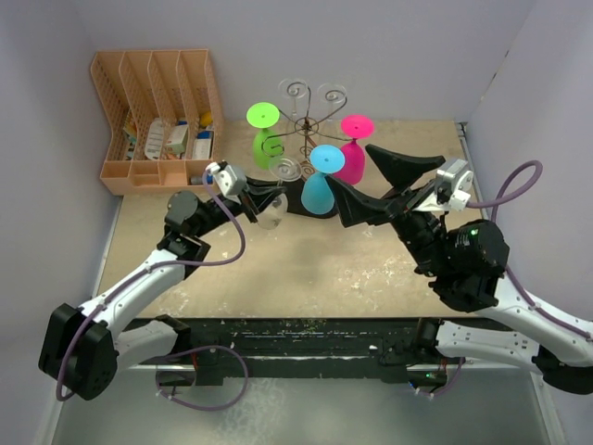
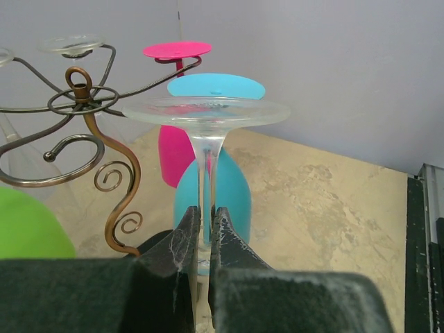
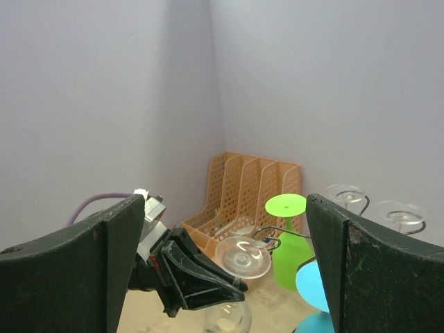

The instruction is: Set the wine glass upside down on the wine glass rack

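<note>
A clear wine glass (image 1: 275,206) is upside down, foot up and bowl down, with my left gripper (image 1: 267,196) shut on its stem (image 2: 206,177). Its foot (image 2: 206,111) is level with the curled arms of the wine glass rack (image 2: 83,104), just in front and to the left of their centre. The rack (image 1: 306,123) stands at the back centre of the table. My right gripper (image 1: 348,165) hangs open to the right of the rack, with nothing between its fingers. In the right wrist view the held glass (image 3: 243,257) and left gripper (image 3: 229,288) show between the right gripper's (image 3: 225,208) fingers.
Upside-down green (image 1: 267,139), blue (image 1: 321,185) and pink (image 1: 353,153) glasses hang on the rack, with two clear ones (image 1: 296,90) at its back. A peach slotted organizer (image 1: 157,120) stands at the back left. Walls enclose the table on three sides.
</note>
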